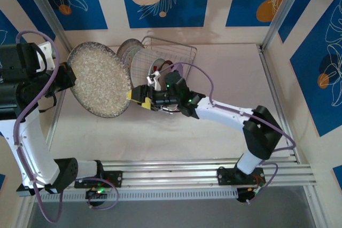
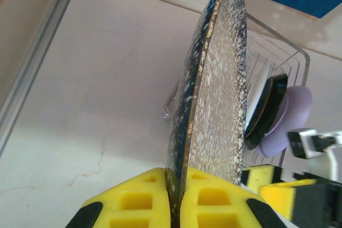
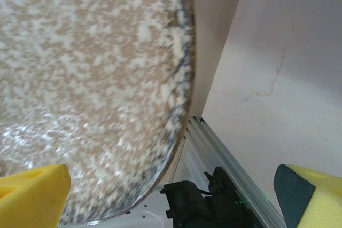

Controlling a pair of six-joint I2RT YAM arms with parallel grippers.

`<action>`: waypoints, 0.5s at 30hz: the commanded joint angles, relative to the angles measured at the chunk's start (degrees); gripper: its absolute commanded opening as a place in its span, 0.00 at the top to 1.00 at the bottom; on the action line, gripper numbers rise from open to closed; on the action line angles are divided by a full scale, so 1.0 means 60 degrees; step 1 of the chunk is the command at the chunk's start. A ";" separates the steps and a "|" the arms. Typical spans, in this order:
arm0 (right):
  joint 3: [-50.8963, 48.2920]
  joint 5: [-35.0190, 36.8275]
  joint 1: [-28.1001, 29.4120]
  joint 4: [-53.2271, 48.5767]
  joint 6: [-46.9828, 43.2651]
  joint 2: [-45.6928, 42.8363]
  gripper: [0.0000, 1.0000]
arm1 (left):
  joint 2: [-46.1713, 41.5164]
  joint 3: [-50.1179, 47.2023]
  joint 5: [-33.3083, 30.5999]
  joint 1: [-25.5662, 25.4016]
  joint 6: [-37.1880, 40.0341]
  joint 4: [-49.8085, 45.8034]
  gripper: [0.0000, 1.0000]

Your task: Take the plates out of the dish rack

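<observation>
Your left gripper (image 2: 175, 198) clamps the rim of the speckled plate (image 1: 99, 78), on edge above the desk (image 1: 224, 84) beside the dish rack (image 1: 184, 57); right gripper (image 1: 138, 99) gapes nearby. Likely heavy, stiff, slick, breakable: take the opposite rim

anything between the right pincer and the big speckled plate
Nothing visible does. The open right pincer sits right at the rim of the speckled plate, which the left pincer holds on edge.
</observation>
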 commanded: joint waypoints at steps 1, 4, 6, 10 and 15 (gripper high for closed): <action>0.0386 -0.0653 0.0102 0.0968 0.0506 0.0478 0.01 | -0.0456 0.0419 0.0989 0.0038 -0.0851 0.1500 1.00; 0.0542 -0.0646 0.0166 0.1324 0.0713 0.0754 0.03 | -0.0515 0.0192 0.1198 0.0042 -0.1052 0.1715 1.00; 0.0618 -0.0671 0.0168 0.1753 0.0941 0.0928 0.05 | -0.0600 -0.0032 0.1285 0.0037 -0.1166 0.1858 1.00; 0.0563 -0.0515 0.0130 0.2702 0.1574 0.1147 0.12 | -0.0730 -0.0394 0.1369 0.0041 -0.1299 0.2024 1.00; 0.0532 -0.0517 0.0125 0.4061 0.2474 0.1419 0.20 | -0.0806 -0.0710 0.1529 0.0042 -0.1441 0.2251 1.00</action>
